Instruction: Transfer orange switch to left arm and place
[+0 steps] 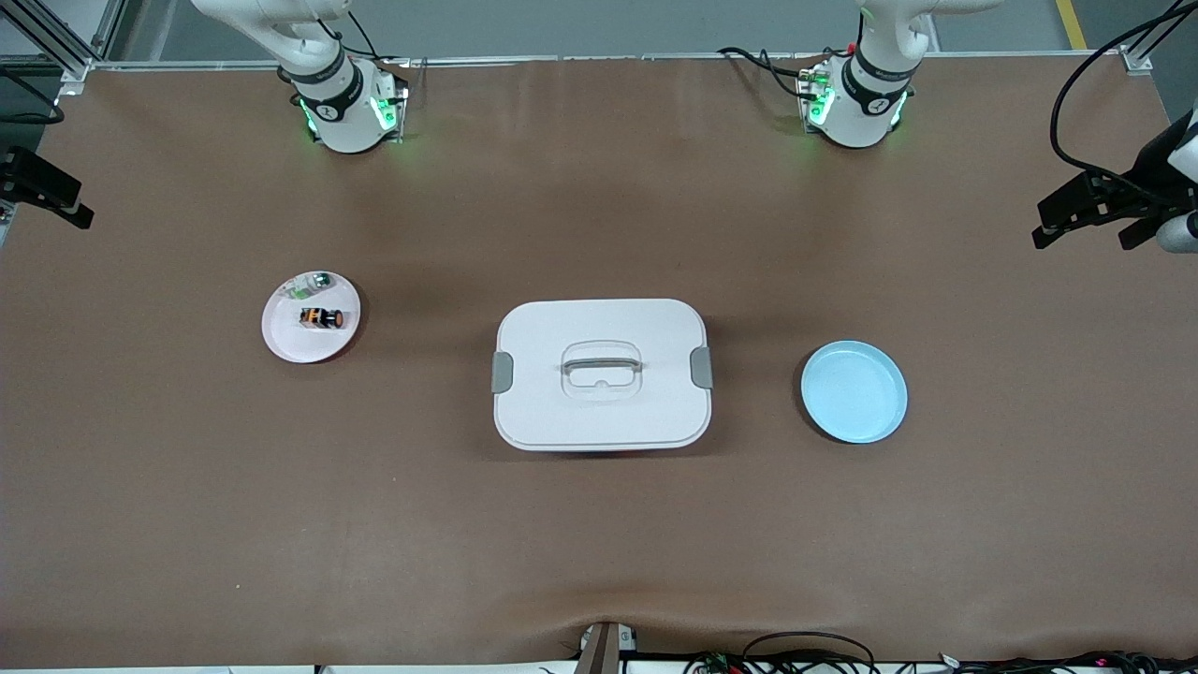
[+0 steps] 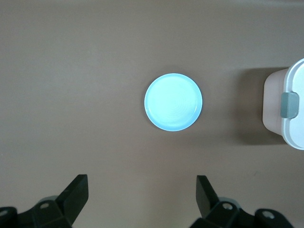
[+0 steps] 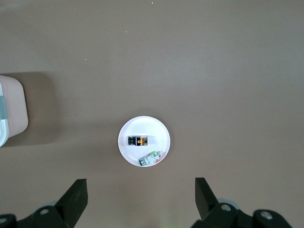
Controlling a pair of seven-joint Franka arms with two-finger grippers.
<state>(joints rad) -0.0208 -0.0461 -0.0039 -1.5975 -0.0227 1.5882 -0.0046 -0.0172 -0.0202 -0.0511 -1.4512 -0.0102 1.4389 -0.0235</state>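
The orange switch (image 1: 321, 318) (image 3: 138, 140), a tiny black block with orange markings, lies on a pale pink plate (image 1: 281, 335) (image 3: 127, 133) toward the right arm's end of the table. The white box (image 1: 599, 412) (image 2: 294, 111) (image 3: 12, 109) with grey side latches stands mid-table. My right gripper (image 3: 141, 192) hangs high over the table beside the pink plate, open and empty. My left gripper (image 2: 142, 190) hangs high beside the blue plate (image 1: 854, 391) (image 2: 173, 102), open and empty. Both grippers show in the front view, at its edges.
A small green-and-clear component (image 1: 318, 281) (image 3: 152, 157) shares the pink plate, farther from the front camera than the switch. The blue plate holds nothing. My black grippers (image 1: 1095, 206) jut over the table's ends. Brown tabletop surrounds everything.
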